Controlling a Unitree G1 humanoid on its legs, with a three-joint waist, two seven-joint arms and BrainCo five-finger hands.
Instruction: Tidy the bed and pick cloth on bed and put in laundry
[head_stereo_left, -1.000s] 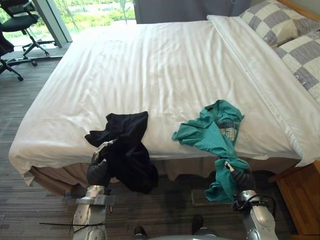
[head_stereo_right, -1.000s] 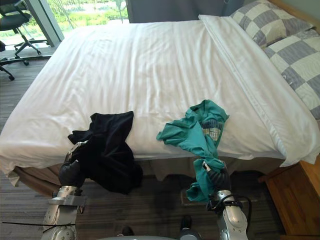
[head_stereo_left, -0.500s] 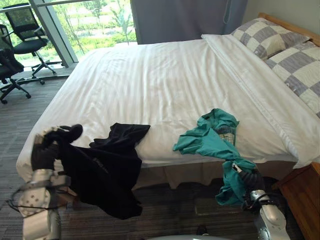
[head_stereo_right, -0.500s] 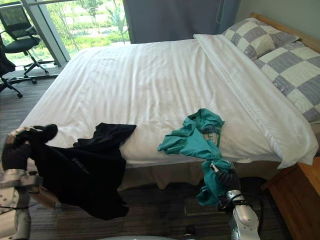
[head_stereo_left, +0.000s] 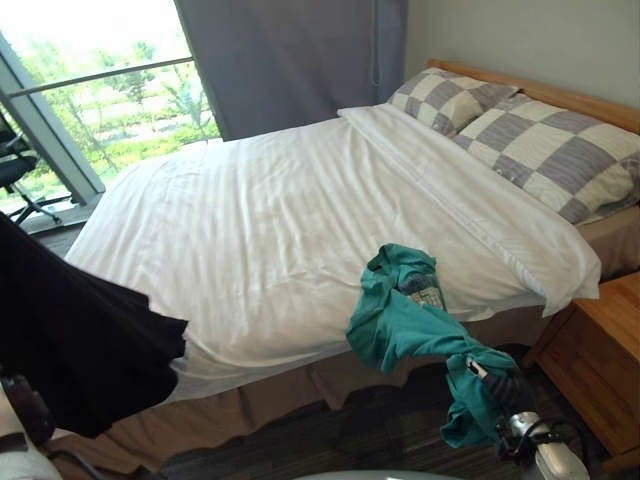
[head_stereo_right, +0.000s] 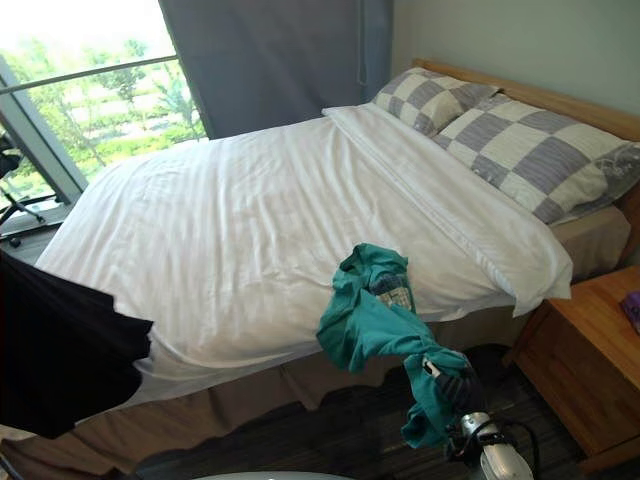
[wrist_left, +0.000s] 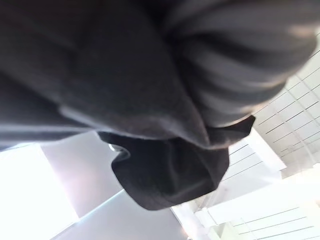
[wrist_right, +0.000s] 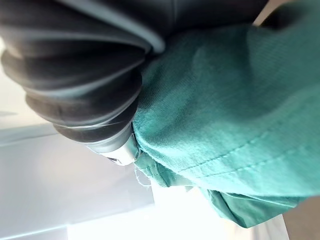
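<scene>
Black fabric garment (head_stereo_left: 80, 350) hangs in front of the near left corner of the white-quilted bed (head_stereo_left: 280, 220), draped over the left hand (wrist_left: 235, 55) (grip buried in cloth, cannot tell). Teal cotton garment (head_stereo_left: 400, 325) lies partly on the bed's near edge and trails off it to the right hand (head_stereo_left: 497, 386) below. It is wrapped round that hand, which grips it. Grey-and-cream checked pillows (head_stereo_left: 540, 140) sit at the bed's head.
</scene>
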